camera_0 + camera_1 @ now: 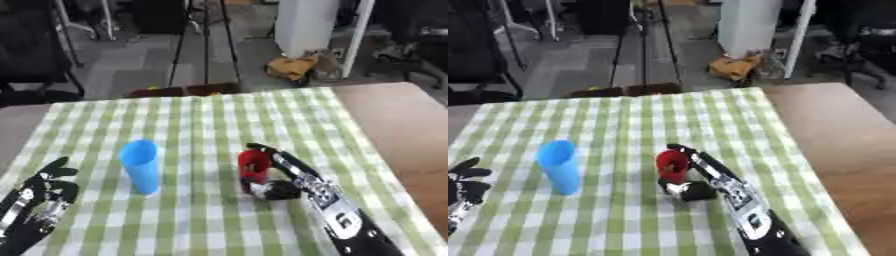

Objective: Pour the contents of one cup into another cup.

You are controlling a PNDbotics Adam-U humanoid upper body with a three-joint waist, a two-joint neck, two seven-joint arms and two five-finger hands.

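A tall blue cup (140, 166) stands upright on the green checked cloth (201, 120), left of centre. To its right a red cup (253, 165) is held by my right hand (282, 181), whose fingers and thumb curl round it; the arm comes in from the lower right. Something brown is visible in the red cup. My left hand (42, 195) hovers at the lower left, fingers up and relaxed, well apart from the blue cup.
The cloth covers a wooden table whose bare top (411, 130) shows on the right. Beyond the far edge are a tripod (206, 40), a white cabinet (306, 22) and a yellow object (291, 67) on the floor.
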